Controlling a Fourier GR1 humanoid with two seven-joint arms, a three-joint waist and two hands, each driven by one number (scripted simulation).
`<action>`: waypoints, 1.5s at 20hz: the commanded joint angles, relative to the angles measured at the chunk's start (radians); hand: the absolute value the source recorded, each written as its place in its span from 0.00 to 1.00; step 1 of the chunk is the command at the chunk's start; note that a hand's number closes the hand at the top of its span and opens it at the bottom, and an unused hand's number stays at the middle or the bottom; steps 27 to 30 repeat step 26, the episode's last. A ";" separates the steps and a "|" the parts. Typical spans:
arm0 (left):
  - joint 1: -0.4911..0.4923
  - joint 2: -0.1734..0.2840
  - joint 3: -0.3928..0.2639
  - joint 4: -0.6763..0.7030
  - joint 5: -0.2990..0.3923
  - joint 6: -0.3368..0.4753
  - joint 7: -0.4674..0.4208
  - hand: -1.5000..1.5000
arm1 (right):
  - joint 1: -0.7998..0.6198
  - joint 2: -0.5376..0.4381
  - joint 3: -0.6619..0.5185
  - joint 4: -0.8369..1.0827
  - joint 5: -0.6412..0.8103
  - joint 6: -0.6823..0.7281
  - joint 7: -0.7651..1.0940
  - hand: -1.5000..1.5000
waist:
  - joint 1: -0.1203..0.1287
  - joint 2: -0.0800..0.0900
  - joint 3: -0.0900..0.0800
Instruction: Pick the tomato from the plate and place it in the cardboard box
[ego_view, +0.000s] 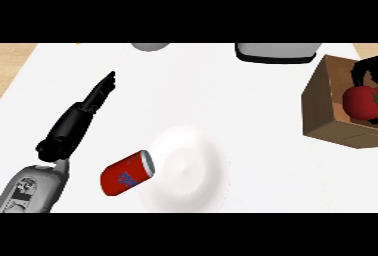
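The red tomato (360, 101) is inside the open cardboard box (325, 107) at the right edge. My right hand (365, 69) shows only as black fingers curling over and around the tomato; the rest of that hand is cut off by the view's edge. The white plate (193, 172) lies at the lower middle of the counter with nothing on its bare face. My left hand (94, 98) is at the left, fingers straight and pointing up the counter, holding nothing, well away from the plate and the box.
A red can (127, 174) lies on its side against the plate's left rim. A white and dark appliance (277, 52) stands at the back, left of the box. A grey rounded object (150, 46) is at the back middle.
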 joint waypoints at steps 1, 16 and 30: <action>0.012 0.008 0.032 0.012 0.021 -0.025 -0.028 0.50 | -0.098 0.035 0.045 0.207 0.101 0.087 -0.079 1.00 | 0.008 0.001 0.000; 0.021 0.000 0.031 -0.026 -0.004 -0.022 0.006 0.50 | -0.163 0.238 -0.289 0.549 -0.337 0.345 -0.425 0.00 | -0.017 -0.006 0.004; -0.009 -0.003 0.039 -0.010 -0.007 -0.047 0.006 0.50 | -0.309 0.198 -0.479 0.897 -0.506 0.435 -0.204 0.00 | 0.010 0.008 0.003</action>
